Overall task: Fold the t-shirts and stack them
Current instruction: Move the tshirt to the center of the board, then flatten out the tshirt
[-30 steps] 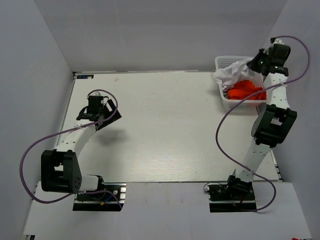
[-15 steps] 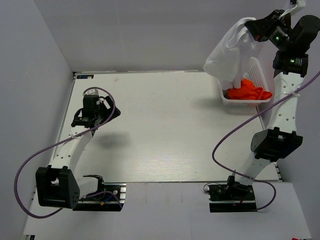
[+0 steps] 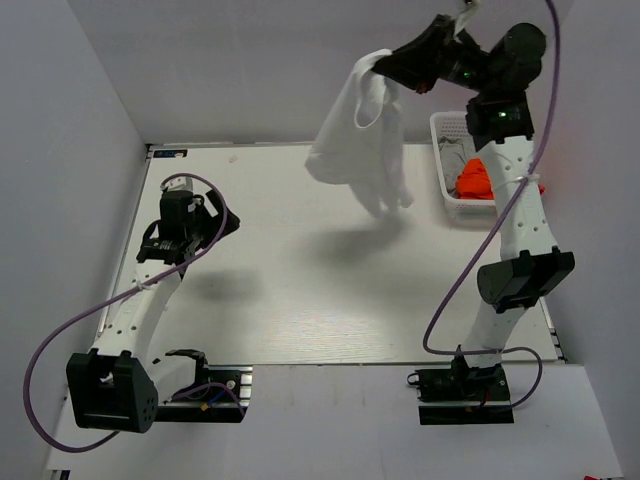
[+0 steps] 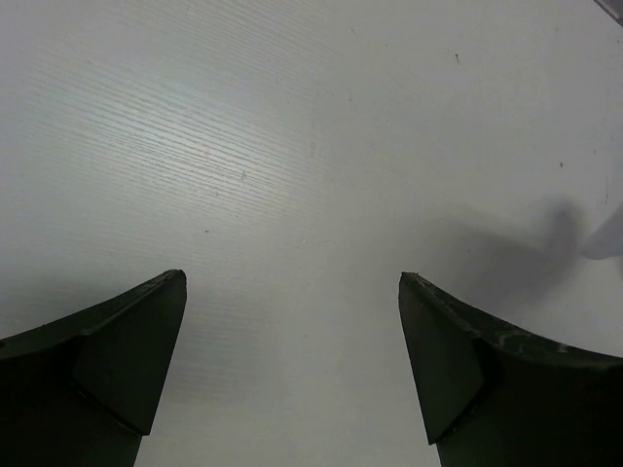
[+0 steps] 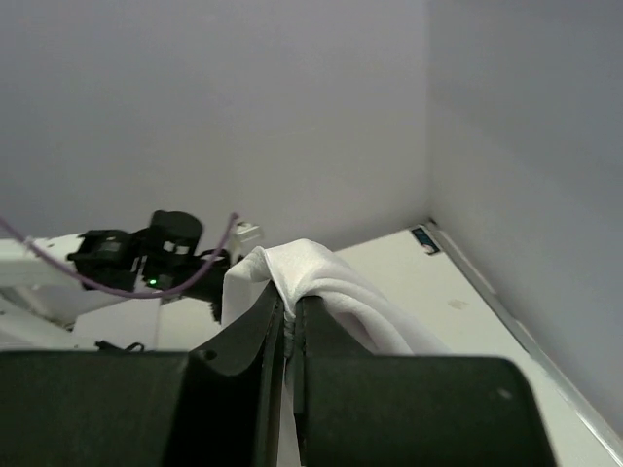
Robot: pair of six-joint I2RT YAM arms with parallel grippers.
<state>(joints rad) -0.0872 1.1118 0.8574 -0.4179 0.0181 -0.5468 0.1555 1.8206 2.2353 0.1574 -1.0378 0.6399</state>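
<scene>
My right gripper (image 3: 382,66) is shut on the white t-shirt (image 3: 358,140) and holds it high in the air, so it hangs free above the back middle of the table. In the right wrist view the cloth (image 5: 311,272) bunches over the closed gripper (image 5: 290,302). The orange t-shirt (image 3: 474,180) lies in the white basket (image 3: 447,126) at the back right, with a bit of grey cloth (image 3: 452,150) beside it. My left gripper (image 3: 190,198) is open and empty over the left of the table; its fingers (image 4: 136,336) frame bare tabletop.
The white table (image 3: 300,290) runs between grey walls on the left, back and right. The hanging shirt casts a shadow on the tabletop (image 3: 350,245). A small dark label (image 3: 172,154) sits at the back left corner.
My right gripper has lifted the white t-shirt out of the basket and swung it up and to the left. My left arm has risen a little.
</scene>
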